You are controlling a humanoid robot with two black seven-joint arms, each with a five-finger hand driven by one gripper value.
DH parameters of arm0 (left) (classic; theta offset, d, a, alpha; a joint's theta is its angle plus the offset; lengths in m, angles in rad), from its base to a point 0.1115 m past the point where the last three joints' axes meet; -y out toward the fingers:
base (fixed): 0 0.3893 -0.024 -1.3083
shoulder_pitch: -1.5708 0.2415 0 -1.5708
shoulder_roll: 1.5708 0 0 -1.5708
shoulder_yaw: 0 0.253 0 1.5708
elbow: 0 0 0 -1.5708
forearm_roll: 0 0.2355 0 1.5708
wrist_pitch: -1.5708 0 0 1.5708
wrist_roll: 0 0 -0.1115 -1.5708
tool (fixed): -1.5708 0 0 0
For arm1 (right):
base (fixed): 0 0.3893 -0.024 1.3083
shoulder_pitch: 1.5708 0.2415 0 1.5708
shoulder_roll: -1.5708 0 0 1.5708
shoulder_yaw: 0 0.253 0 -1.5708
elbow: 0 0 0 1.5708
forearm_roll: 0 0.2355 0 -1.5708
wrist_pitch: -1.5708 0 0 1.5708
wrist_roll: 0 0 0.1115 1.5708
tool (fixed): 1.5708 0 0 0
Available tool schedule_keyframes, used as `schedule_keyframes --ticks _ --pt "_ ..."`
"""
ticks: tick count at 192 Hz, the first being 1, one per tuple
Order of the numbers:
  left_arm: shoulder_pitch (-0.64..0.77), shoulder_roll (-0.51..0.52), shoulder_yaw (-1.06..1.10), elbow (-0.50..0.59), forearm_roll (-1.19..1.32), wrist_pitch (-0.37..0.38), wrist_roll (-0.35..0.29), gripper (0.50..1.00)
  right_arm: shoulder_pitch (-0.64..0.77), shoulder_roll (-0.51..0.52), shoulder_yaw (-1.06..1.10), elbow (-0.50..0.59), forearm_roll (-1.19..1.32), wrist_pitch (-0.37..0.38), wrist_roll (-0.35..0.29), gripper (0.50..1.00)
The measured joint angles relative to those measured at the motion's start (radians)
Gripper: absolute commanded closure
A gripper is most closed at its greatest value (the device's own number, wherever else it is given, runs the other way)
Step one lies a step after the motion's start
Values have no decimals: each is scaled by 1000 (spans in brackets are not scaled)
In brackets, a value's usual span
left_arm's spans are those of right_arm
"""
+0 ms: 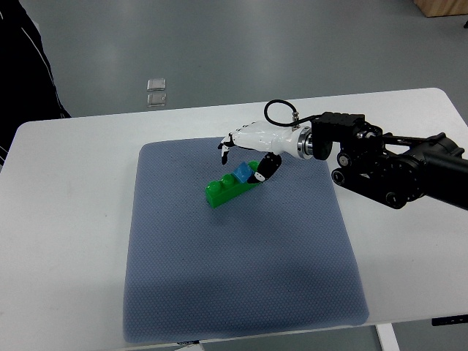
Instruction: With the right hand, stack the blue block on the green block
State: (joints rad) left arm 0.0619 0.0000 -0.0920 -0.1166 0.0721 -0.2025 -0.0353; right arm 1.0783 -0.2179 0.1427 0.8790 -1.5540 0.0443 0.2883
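The blue block [240, 174] sits tilted on the right part of the green block [228, 190], a little above the middle of the frame, one corner raised rather than seated flat, which suggests it is being pressed or lined up onto the studs and is not yet locked in. The green block lies slantwise on the grey mat [241, 292], its lower end toward the left, so the blue one has to come down at that same slant. The right hand [252, 150] reaches in from the right edge and arches over the pair: its dark-tipped thumb [267, 167] touches the blue block's right side, while the white fingers [228, 142] curve down just above and to the left. The hand is open over the blue block, and the white fingers stand clear of it. The mat rests on a white table [66, 219]; the left arm is out of view. Two small clear objects [156, 91] lie on the floor at upper left.
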Motion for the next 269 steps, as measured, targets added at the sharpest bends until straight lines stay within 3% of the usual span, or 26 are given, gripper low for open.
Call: schedule_keyframes --ticks 73,269 --pt "0 0 0 0 0 0 0 500 -4 0 -2 0 -4 -1 0 769" --pt "0 0 0 0 0 0 0 500 -10 -4 -3 -2 -5 -11 4 885"
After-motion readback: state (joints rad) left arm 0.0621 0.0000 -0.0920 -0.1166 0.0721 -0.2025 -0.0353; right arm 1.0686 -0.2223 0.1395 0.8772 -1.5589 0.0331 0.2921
